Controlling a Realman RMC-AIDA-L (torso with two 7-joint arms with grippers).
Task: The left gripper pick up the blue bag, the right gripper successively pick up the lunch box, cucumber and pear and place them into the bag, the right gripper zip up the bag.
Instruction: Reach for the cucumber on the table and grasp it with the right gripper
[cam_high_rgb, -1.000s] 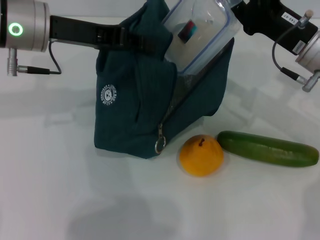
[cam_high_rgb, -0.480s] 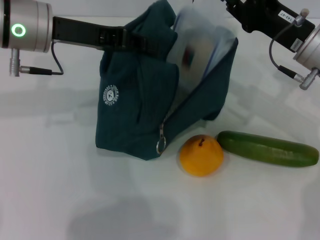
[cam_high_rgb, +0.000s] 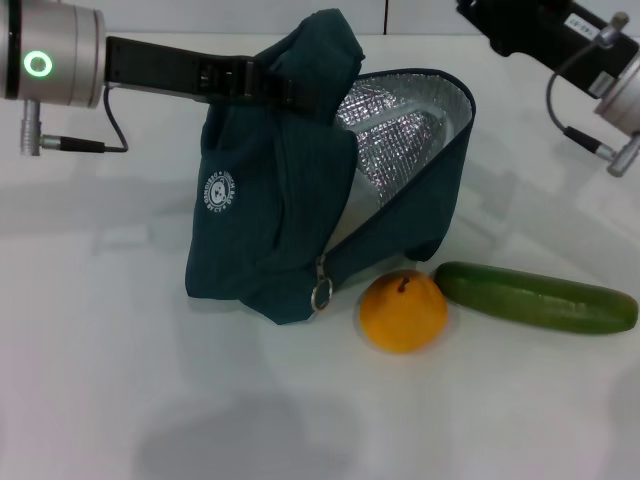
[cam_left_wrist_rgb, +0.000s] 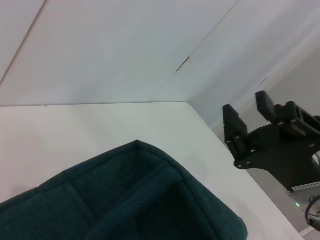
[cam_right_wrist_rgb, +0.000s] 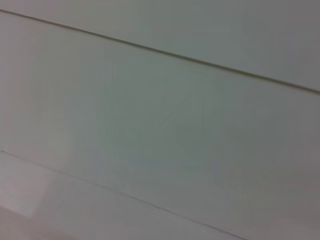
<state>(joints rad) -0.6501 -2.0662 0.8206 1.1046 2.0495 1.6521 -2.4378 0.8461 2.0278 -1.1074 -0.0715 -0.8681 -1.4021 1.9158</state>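
Teal-blue fabric forms the bag (cam_high_rgb: 270, 230), which stands on the white table (cam_high_rgb: 120, 380) with its mouth open toward the robot's right, exposing the silver quilted lining (cam_high_rgb: 400, 130). A round white logo (cam_high_rgb: 217, 192) shows on the side panel, and a metal ring zipper pull (cam_high_rgb: 321, 292) hangs at the low front corner.

The left gripper (cam_high_rgb: 262, 82) reaches in from the left side of the head view and is clamped on the bunched fabric at the top of the bag, holding that edge raised; its fingers are closed onto the cloth. The arm behind it carries a silver cylinder with a lit green ring light (cam_high_rgb: 38, 64).

The right gripper (cam_left_wrist_rgb: 246, 125) is raised above and beyond the bag's open side, apart from it. In the left wrist view its two black fingers stand spread with a gap between them and nothing held.

The lunch box cannot be made out in any view; the interior of the bag below the lining is hidden.

The pear (cam_high_rgb: 402, 310) rests on the table just beside the bag's front corner. The cucumber (cam_high_rgb: 535, 297) lies flat just beside the pear, on its right.
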